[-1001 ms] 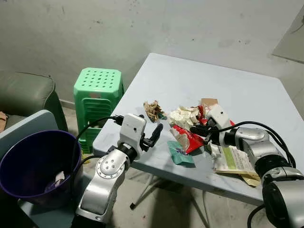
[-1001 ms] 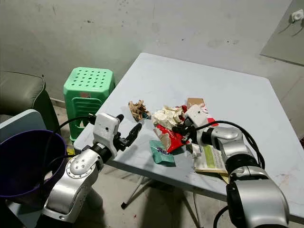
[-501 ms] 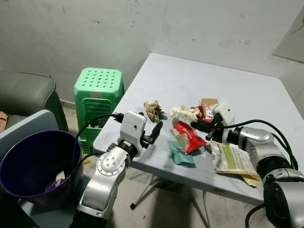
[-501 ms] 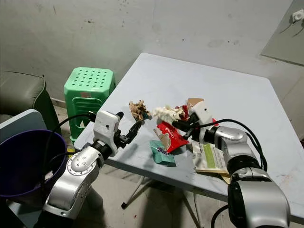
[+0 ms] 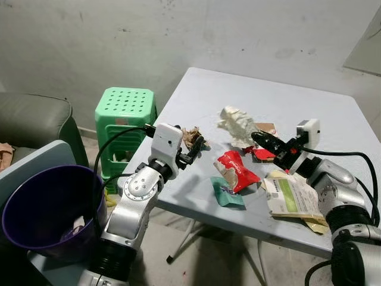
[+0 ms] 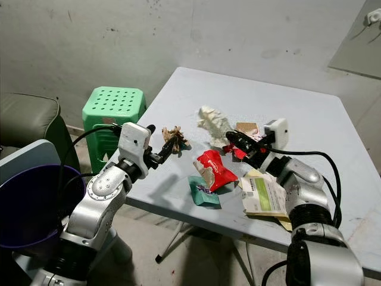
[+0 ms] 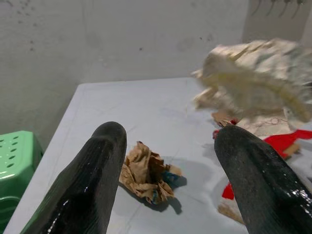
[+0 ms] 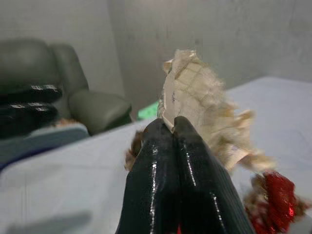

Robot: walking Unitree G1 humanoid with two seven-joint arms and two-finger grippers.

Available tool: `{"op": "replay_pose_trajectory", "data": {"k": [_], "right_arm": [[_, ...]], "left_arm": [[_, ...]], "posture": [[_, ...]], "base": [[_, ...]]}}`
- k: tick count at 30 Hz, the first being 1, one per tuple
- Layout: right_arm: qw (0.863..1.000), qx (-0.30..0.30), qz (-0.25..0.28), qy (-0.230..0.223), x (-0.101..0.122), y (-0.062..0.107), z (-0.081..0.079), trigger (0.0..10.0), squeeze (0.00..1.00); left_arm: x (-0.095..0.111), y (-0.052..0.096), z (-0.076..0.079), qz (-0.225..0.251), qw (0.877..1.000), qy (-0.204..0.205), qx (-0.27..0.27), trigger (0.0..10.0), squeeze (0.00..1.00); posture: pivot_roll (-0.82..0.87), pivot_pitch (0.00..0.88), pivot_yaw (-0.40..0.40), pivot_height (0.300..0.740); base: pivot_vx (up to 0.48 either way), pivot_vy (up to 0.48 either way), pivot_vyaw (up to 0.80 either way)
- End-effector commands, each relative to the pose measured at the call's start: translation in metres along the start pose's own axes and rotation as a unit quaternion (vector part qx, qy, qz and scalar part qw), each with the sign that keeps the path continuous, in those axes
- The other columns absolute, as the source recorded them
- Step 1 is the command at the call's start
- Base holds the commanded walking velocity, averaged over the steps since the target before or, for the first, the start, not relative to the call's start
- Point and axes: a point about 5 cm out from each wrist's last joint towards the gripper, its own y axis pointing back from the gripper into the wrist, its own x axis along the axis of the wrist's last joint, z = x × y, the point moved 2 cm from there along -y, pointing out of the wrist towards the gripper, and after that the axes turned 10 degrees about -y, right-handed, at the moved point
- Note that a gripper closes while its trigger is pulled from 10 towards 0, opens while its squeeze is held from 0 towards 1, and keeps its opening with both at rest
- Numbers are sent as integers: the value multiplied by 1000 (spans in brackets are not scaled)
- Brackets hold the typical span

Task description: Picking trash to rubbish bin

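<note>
So the right claw has lifted the crumpled white paper clear of the pile on the surface, fingers pinched tight on its edge; that piece is airborne and ready to carry to the purple bin at the robot's left. Left claw is held well above the table, short of the brown wad, fingers apart, nothing gripped yet.

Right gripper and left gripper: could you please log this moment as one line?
right gripper: shut on crumpled tissue, lifted | left gripper: open, facing brown paper wad | purple bin: waiting

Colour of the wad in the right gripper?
Cream-white crumpled paper wad, clearest in the right wrist view.
</note>
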Motion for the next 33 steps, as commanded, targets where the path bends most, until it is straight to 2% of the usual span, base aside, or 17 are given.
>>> {"op": "replay_pose_trajectory", "data": {"k": [1, 2, 4, 10, 11, 15, 18, 20, 23, 29, 33], "right_arm": [[1000, -2, 20, 5, 10, 1, 0, 0, 0], [1000, -1, 30, 4, 10, 1, -2, 0, 0], [995, -32, 90, 12, 16, 3, -11, 0, 0], [985, -95, 140, 24, 26, 3, -15, 0, 0], [980, -128, 150, 24, 26, 1, -18, 10000, 0], [973, -161, 164, 27, 24, -1, -29, 10000, 0], [955, -230, 189, 14, 17, -2, -40, 10000, 0], [952, -240, 192, 17, 15, -2, -43, 10000, 0], [945, -267, 178, 57, 7, 1, -50, 10000, 0], [941, -282, 165, 88, -5, 7, -61, 10000, 0], [931, -312, 146, 123, -16, 17, -68, 10000, 0]], "left_arm": [[4, -3, -1, 9, 1000, -1, 0, 10000, 0], [3, -3, -2, 9, 1000, 0, 3, 10000, 0], [-1, -8, -13, 7, 999, 8, 33, 10000, 0], [-2, -12, -25, 7, 998, 10, 62, 10000, 0], [-4, -11, -31, 4, 997, 20, 78, 10000, 0], [-7, -9, -38, 9, 995, 40, 96, 10000, 0], [-9, -5, -47, 24, 990, 86, 111, 10000, 0], [-9, -4, -49, 23, 989, 89, 116, 10000, 0], [-12, 1, -53, 23, 987, 97, 123, 10000, 0], [-17, 9, -52, 24, 989, 68, 126, 10000, 0], [-24, 21, -50, 24, 990, 41, 133, 10000, 0]], "posture": [[-23, 0, -62, 740], [-25, 0, -60, 740], [-25, 0, -63, 740], [-17, 0, -66, 740], [-14, 0, -70, 740], [-6, 0, -75, 740], [0, 0, -79, 740], [1, 0, -79, 740], [-1, 0, -74, 740], [-4, 0, -61, 740], [-14, 0, -50, 740]], "base": [[0, 0, 0], [0, 0, 0], [0, 0, 0], [0, 0, 0], [0, 0, 0], [0, 0, 0], [0, 0, 0], [0, 0, 0], [0, 0, 0], [0, 0, 0], [0, 0, 0]]}}
